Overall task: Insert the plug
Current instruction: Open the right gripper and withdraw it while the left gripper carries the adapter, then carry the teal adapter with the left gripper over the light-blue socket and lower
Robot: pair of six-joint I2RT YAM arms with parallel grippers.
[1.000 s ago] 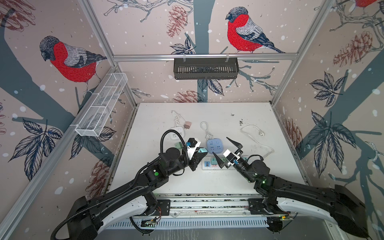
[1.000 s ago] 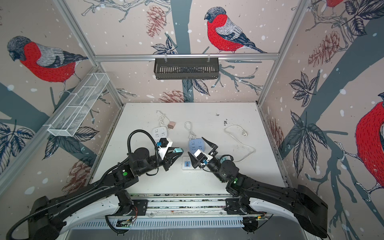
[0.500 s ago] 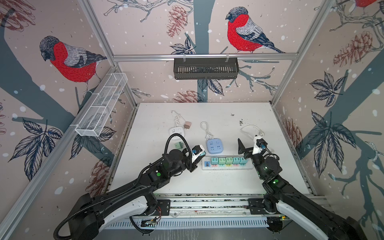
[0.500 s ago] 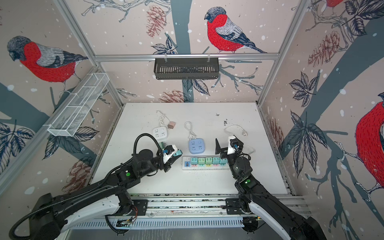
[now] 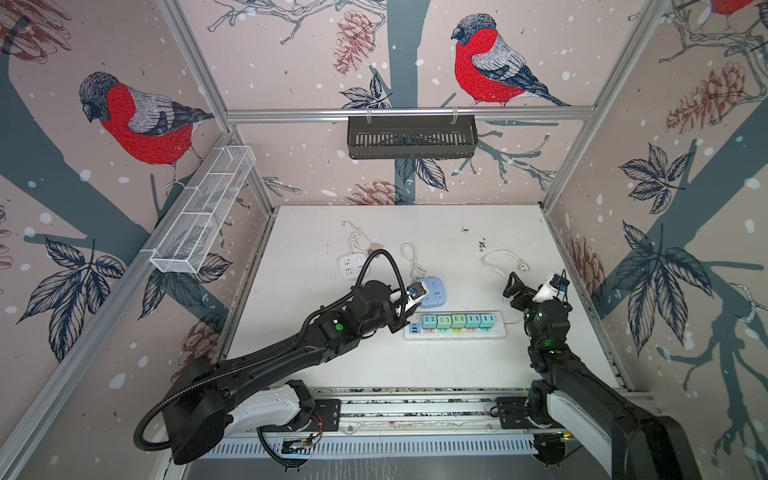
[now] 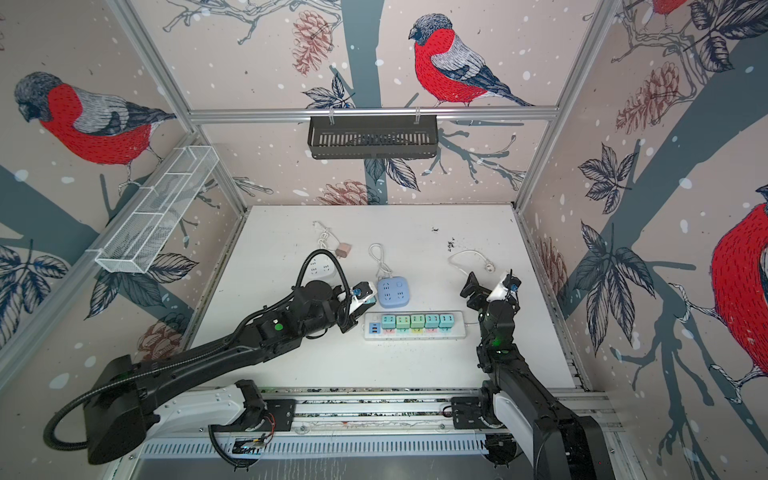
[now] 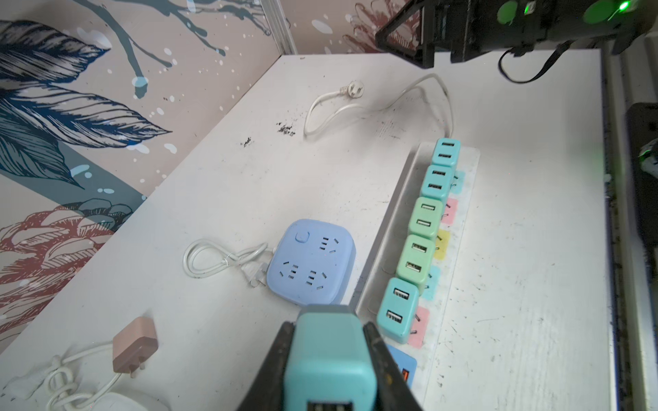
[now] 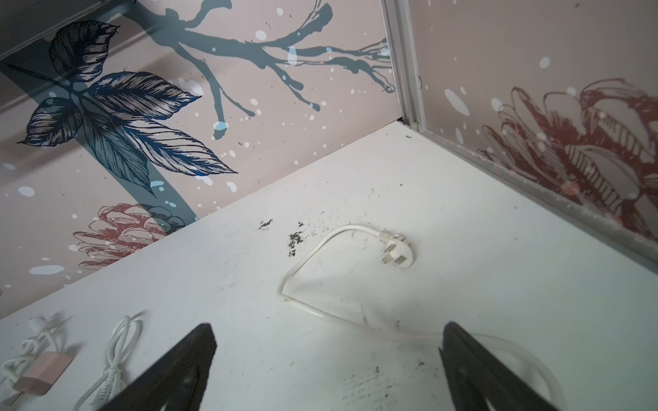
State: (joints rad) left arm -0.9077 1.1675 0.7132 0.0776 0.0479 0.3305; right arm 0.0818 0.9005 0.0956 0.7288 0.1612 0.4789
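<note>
Off to the left claw's left lie a pink adapter [image 7: 134, 340] and a corded white hub [image 5: 348, 266], neither in play. The left claw [image 7: 329, 325] is clamped on the teal plug [image 7: 331, 359], 1 jaw on each flat side, so the block cannot twist. The plug's USB face looks back at the wrist camera. Its prongs presumably point away, ready for pushing in, though they are hidden.

Just ahead of the claw's tips sits the blue hub [image 7: 313, 263] with 3 empty outlets facing up, which I judge the likeliest target. To the claw's right runs the white strip [image 7: 393, 220], where 5 chargers [image 7: 425, 217] fill a row. I can see no free outlet there. Coloured stickers sit beside each charger, but no brand, label or lettering is legible anywhere.

The right claw [image 8: 327, 327] is spread wide and empty, parked clear of the strip. The strip's loose cord plug [image 8: 397, 251] lies ahead of it.
</note>
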